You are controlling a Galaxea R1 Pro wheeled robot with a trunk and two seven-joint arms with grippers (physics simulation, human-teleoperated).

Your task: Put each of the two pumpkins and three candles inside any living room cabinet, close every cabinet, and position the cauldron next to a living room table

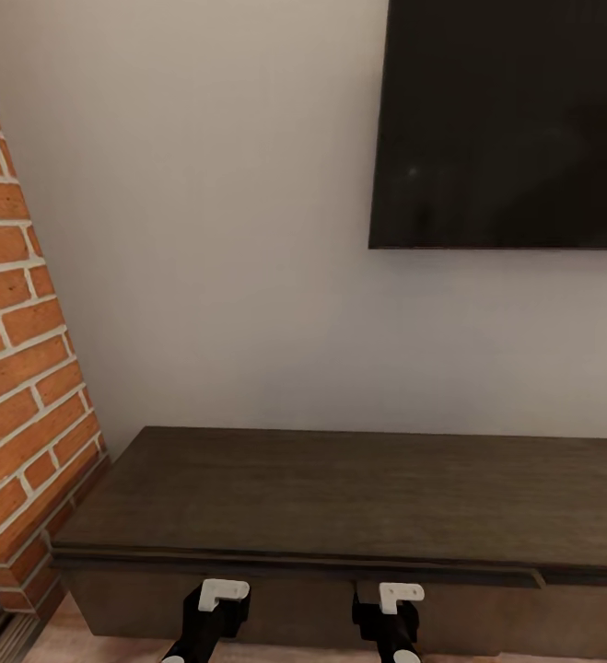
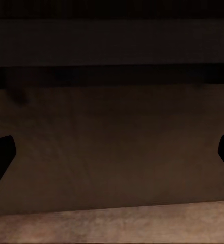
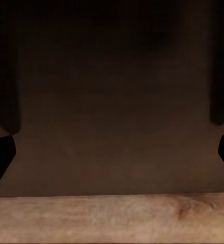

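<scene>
Dim cabinet [image 1: 340, 497] front faces both spread grippers [image 2: 112, 157] [image 3: 112, 157], seemingly untouched.

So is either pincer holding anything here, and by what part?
Nothing is held. In both wrist views the fingertips sit wide apart with only the cabinet front and floor between them: left pincer and right pincer are open and empty.

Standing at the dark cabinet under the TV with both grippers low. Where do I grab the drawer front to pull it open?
Judging by the head view, hook the overhanging lip along the top edge of the cabinet front, coming straight from the front. No handle or knob shows.
</scene>
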